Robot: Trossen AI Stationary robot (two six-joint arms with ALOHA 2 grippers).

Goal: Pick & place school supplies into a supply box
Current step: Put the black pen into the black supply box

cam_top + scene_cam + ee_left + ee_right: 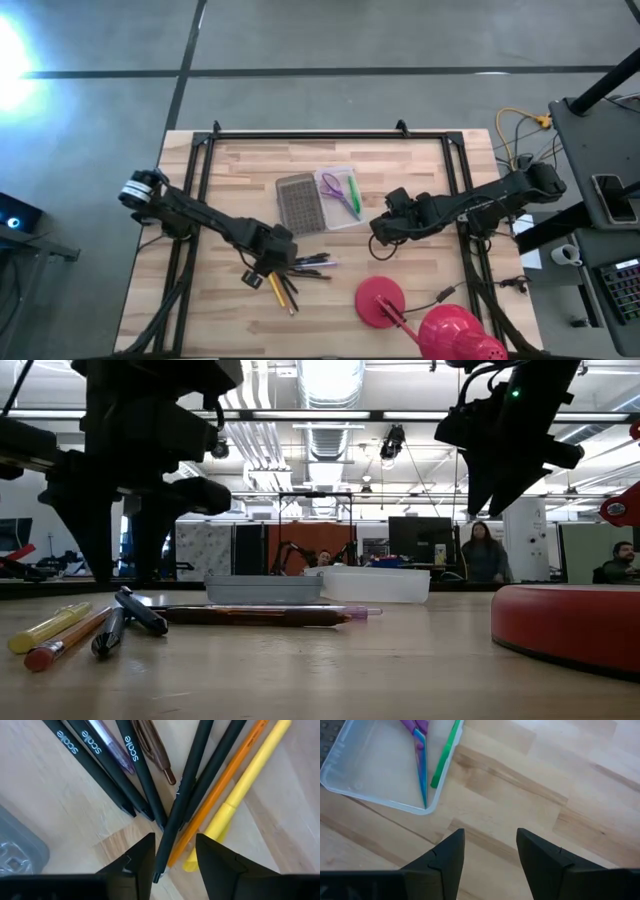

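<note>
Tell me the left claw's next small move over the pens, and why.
Probably lower and close: the left claw hangs open over the pile, a black pen running between its fingers. The box holds only scissors and a green marker.

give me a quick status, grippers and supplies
Left gripper open, astride a black pen in the pile. Right gripper open, empty, beside the supply box. Scissors and green pen in box. Nothing blocking.

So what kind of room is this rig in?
Likely an open-plan lab or workshop: ceiling ducts and strip lights overhead, monitors on benches, a person behind the wooden table.
</note>
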